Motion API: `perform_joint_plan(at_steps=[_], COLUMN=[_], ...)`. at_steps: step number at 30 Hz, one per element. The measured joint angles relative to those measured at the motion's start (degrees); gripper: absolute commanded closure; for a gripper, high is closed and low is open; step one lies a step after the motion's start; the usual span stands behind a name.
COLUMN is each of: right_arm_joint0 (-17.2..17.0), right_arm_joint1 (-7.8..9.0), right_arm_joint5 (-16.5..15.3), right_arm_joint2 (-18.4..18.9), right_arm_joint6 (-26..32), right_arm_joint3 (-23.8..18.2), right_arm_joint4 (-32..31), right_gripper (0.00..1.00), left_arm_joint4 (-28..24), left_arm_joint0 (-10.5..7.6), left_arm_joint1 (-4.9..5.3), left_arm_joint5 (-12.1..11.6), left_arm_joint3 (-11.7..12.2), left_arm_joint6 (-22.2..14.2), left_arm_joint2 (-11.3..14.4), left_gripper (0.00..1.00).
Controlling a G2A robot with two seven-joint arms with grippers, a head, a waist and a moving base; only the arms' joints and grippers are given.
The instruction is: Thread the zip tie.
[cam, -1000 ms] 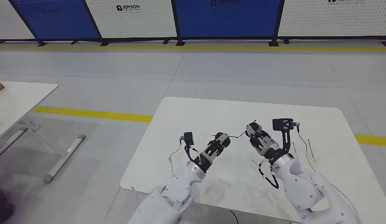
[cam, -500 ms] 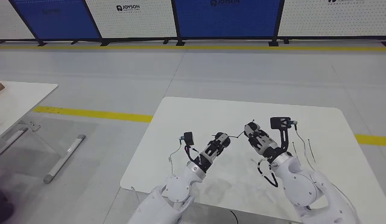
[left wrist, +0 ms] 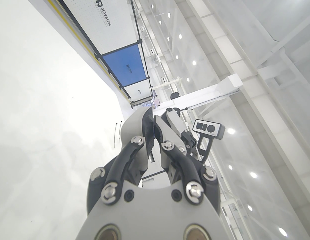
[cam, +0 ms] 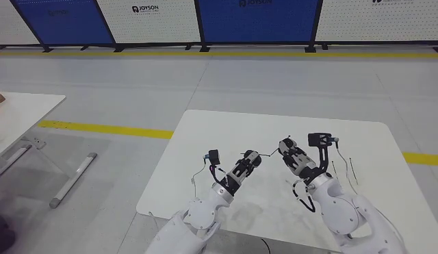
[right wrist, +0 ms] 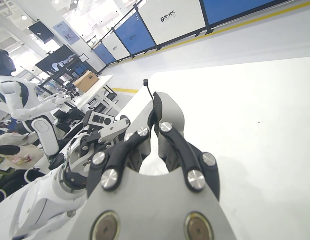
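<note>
Two thin black zip ties meet in the gap between my two grippers above the white table (cam: pixel 226 127). My right gripper (cam: pixel 282 147) is shut on one near its head; in the right wrist view the head (right wrist: pixel 145 82) sticks out past the fingertips of the right gripper (right wrist: pixel 155 101). My left gripper (cam: pixel 253 157) sits just to its left, shut on the other zip tie, which shows as a thin line between the pads of the left gripper (left wrist: pixel 152 117). The two grippers point at each other, a short distance apart.
Spare black zip ties (cam: pixel 344 169) lie on the table to the right of the right arm, also seen as loose zip ties (left wrist: pixel 116 132) beyond the left gripper. Open table surface lies ahead of both grippers. A second white table (cam: pixel 24 110) stands far left.
The right arm nudged slightly toward the left gripper and came back. Both grippers keep their hold on their own zip ties.
</note>
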Motion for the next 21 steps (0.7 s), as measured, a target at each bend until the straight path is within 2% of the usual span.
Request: perform_joint_plan(at_steps=[21], right_arm_joint0=[-0.57], right_arm_joint1=[-1.07], right_arm_joint5=[-0.63], right_arm_joint2=[0.74], right_arm_joint6=[1.61], right_arm_joint3=[-0.26], right_arm_joint4=[-1.96], right_gripper=[1.0], left_arm_joint4=[0.0], left_arm_joint0=[0.0], left_arm_joint1=[0.0], left_arm_joint5=[0.0], left_arm_joint3=[0.0], left_arm_joint6=[0.0], left_arm_joint2=[0.0], left_gripper=[1.0])
